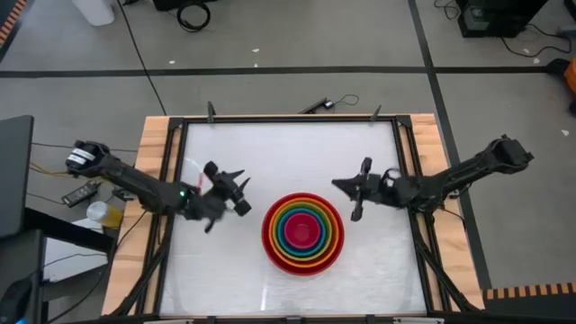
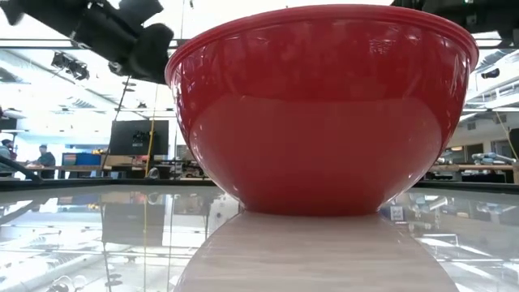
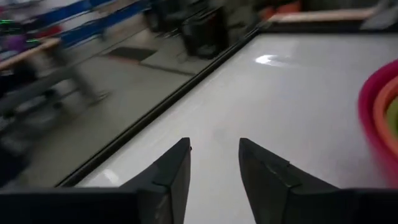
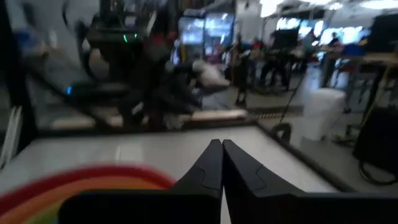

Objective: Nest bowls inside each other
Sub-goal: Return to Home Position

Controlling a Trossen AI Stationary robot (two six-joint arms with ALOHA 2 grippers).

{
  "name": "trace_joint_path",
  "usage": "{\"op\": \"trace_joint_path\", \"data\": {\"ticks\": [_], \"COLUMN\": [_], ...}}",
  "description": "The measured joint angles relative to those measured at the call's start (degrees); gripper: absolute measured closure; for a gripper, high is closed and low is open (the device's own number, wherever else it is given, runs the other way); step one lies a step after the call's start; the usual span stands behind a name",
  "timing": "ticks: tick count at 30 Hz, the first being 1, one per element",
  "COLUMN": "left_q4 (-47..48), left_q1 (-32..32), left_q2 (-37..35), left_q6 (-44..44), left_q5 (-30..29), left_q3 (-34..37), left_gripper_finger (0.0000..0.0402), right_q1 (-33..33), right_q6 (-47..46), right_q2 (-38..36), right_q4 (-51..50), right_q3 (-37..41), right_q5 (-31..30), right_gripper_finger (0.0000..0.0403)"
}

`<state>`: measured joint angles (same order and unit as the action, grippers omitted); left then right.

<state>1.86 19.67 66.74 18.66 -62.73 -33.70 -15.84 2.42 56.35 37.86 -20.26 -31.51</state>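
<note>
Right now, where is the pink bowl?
High view: the pink bowl sits innermost in the nested stack, inside the blue bowl, in the middle of the table, between the left gripper and right gripper.

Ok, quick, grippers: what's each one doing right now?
Left gripper: open, empty, left of the nested glossy plastic bowls.
Right gripper: shut, empty, right of them.

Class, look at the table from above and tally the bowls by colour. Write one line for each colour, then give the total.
red bowl: 1
orange bowl: 1
yellow bowl: 1
green bowl: 1
blue bowl: 1
pink bowl: 1
Total: 6 bowls, all nested in one stack.
</note>
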Motion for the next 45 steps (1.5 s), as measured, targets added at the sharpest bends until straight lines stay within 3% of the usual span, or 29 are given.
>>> {"op": "trace_joint_path", "data": {"ticks": [2,6,8,10,14,20,29,33,40,45], "left_q4": [-10.7,-31.6,-35.2,-33.8,-26.3,-12.6,-21.9,-18.5,-17.8,-13.7], "left_q1": [-3.5,-12.1,-16.4,-19.3,-22.8,-23.8,-21.7,-21.7,-21.8,-21.7], "left_q2": [-3.7,-9.1,-11.7,-14.6,-22.7,-37.1,-46.4,-49.3,-55.4,-57.8], "left_q6": [-9.2,-22.3,-23.1,-23.4,-26.7,-24.6,-21.6,-21.0,-28.6,-27.6], "left_q5": [7.7,32.5,40.7,44.0,44.8,45.5,47.0,47.6,48.2,50.0], "left_q3": [3.8,10.4,11.6,12.4,13.0,13.1,27.1,27.2,26.8,26.8], "left_gripper_finger": [0.0274,0.0292,0.0300,0.0307,0.0319,0.0329,0.0342,0.0350,0.0362,0.0363], "right_q1": [2.0,4.7,4.7,4.1,2.4,1.3,1.8,2.1,2.2,2.1], "right_q6": [0.1,0.2,0.6,1.8,1.6,-3.9,-3.7,-4.8,-5.1,-5.7], "right_q2": [-3.0,-9.7,-13.7,-18.4,-28.7,-40.0,-44.3,-44.8,-49.8,-53.7], "right_q4": [1.0,-2.0,-3.7,-8.2,-18.8,-30.1,-41.2,-41.0,-41.7,-44.8], "right_q3": [0.5,0.9,0.9,0.9,0.9,0.9,0.9,0.9,0.9,1.0], "right_q5": [2.4,10.0,10.9,9.7,6.1,9.0,7.5,5.6,4.6,5.2], "right_gripper_finger": [0.0390,0.0397,0.0396,0.0398,0.0399,0.0400,0.0400,0.0400,0.0400,0.0400]}}
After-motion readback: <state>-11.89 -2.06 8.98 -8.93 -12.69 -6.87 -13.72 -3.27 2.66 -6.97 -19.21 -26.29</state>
